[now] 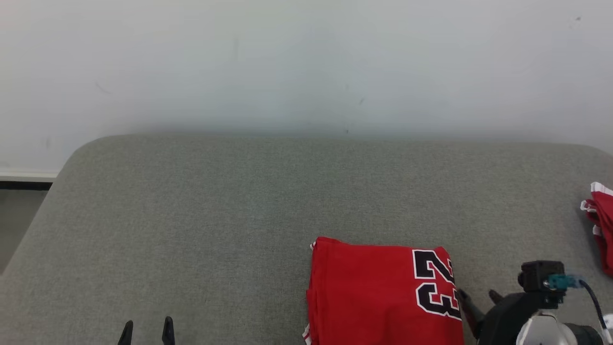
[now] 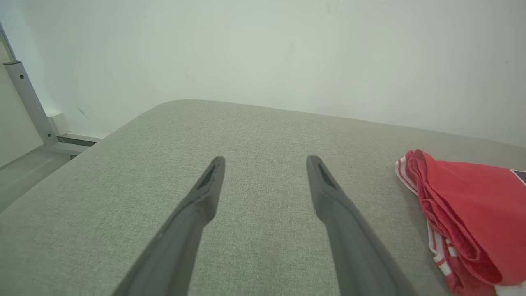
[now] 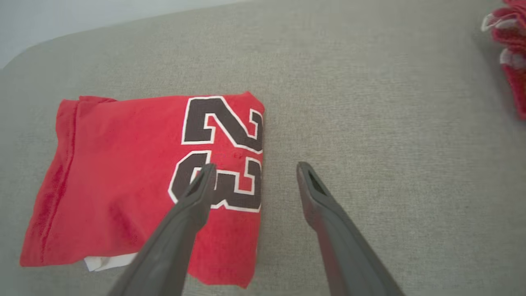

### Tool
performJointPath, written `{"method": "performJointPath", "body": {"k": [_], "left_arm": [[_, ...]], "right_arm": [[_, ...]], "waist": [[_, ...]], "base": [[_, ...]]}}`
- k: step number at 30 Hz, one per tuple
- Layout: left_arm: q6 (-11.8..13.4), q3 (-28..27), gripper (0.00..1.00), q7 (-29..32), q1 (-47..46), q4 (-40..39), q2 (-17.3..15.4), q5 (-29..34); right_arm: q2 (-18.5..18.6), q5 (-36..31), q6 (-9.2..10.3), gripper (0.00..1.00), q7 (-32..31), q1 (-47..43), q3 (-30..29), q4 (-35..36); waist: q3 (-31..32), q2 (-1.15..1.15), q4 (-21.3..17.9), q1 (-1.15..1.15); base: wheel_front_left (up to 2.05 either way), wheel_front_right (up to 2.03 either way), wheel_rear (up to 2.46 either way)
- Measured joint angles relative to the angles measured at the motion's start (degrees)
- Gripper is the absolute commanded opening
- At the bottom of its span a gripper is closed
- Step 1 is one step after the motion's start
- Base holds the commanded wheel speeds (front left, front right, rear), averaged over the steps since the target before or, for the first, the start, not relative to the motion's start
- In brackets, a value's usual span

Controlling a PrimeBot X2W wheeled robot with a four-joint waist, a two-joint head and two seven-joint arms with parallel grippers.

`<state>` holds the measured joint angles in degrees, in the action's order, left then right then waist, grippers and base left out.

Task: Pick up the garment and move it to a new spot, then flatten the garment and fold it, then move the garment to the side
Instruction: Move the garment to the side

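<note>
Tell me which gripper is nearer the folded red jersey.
Right. The right gripper is at the numbered edge of the jersey; the left gripper is well off to its left, over the cushion.

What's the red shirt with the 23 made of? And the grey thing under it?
Red shirt: looks like soft, matte knit cloth; it folds and creases. Grey surface: woven, matte fabric cover, probably padded, judging by its speckled weave and rounded corners.

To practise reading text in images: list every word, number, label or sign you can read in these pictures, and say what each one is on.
"23": black digits outlined in white, on the folded red garment; it reads sideways in the head view.
Bunched red cloth at the right edge of the grey surface: no readable text on it.
</note>
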<state>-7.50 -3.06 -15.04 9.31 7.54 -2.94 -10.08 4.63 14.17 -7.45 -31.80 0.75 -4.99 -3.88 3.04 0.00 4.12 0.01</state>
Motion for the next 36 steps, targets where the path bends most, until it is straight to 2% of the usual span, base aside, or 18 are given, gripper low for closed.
{"method": "performJointPath", "body": {"k": [5, 8, 11, 19, 30, 31, 32, 33, 34, 35, 36], "left_arm": [[0.0, 1.2, 1.00, 0.0, -0.5, 0.1, 0.0, -0.1], [0.0, 1.8, 1.00, 0.0, -0.6, 0.2, 0.0, -0.3], [0.0, 2.2, 1.00, 0.0, -1.0, 0.0, 0.0, -0.3], [0.0, 2.4, 1.00, 0.0, -2.4, -0.6, 0.0, -0.4], [0.0, 3.4, 1.00, 0.0, -4.2, -0.7, 0.0, -0.6], [0.0, 3.5, 1.00, 0.0, -4.4, -0.6, 0.0, -0.6], [0.0, 3.6, 1.00, 0.0, -4.5, -0.6, 0.0, -0.7], [0.0, 3.6, 1.00, 0.0, -4.6, -0.7, 0.0, -0.7], [0.0, 3.6, 1.00, 0.0, -4.6, -0.6, 0.0, -0.8], [0.0, 3.5, 1.00, 0.0, -4.6, -0.6, 0.0, -0.9], [0.0, 3.5, 1.00, 0.0, -4.6, -0.6, 0.0, -1.0]], "right_arm": [[-0.3, 0.1, -0.01, 1.00, -12.7, 2.7, 0.1, 0.6], [-0.5, -1.9, 0.00, 1.00, -17.1, 3.1, -2.0, 0.5], [-0.8, -4.3, 0.00, 1.00, -18.7, 4.3, -4.3, 0.7], [-1.6, -5.1, 0.00, 1.00, -20.5, 6.2, -8.1, -2.2], [-1.6, -4.0, 0.00, 1.00, -21.1, 8.8, -7.0, -8.8], [-1.5, -4.0, 0.00, 0.78, -21.2, 8.9, -6.9, -9.1], [-1.4, -4.1, 0.00, 0.78, -21.4, 9.0, -6.9, -9.3], [-1.3, -4.3, 0.00, 0.54, -21.5, 9.1, -6.8, -9.5], [-1.3, -4.7, 0.00, 0.23, -21.4, 9.2, -6.6, -9.5], [-1.4, -5.2, 0.00, 0.00, -21.3, 9.3, -6.4, -9.4], [-1.5, -6.0, 0.00, 0.00, -21.0, 9.5, -6.1, -9.3]], "waist": [[-0.9, 0.00, 1.7, 0.00], [-1.3, 0.00, 2.9, 0.00], [-2.0, 0.00, 4.1, 0.00], [-4.6, 0.00, 6.4, 0.00], [-8.4, 0.00, 8.6, 0.00], [-8.6, 0.00, 8.8, 0.00], [-8.8, 0.00, 8.9, 0.00], [-8.9, 0.00, 9.0, 0.00], [-9.0, 0.00, 9.1, -0.01], [-9.0, 0.00, 9.1, -0.01], [-9.0, 0.00, 9.0, -0.01]], "base": [[0.00, 0.00, 0.00], [0.00, 0.00, 0.00], [0.00, 0.00, 0.00], [0.00, 0.00, 0.00], [0.00, 0.00, 0.00], [0.00, 0.00, 0.00], [0.00, 0.00, 0.00], [0.00, 0.00, 0.00], [0.00, 0.00, 0.00], [0.00, 0.00, 0.00], [0.00, 0.00, 0.00]]}}
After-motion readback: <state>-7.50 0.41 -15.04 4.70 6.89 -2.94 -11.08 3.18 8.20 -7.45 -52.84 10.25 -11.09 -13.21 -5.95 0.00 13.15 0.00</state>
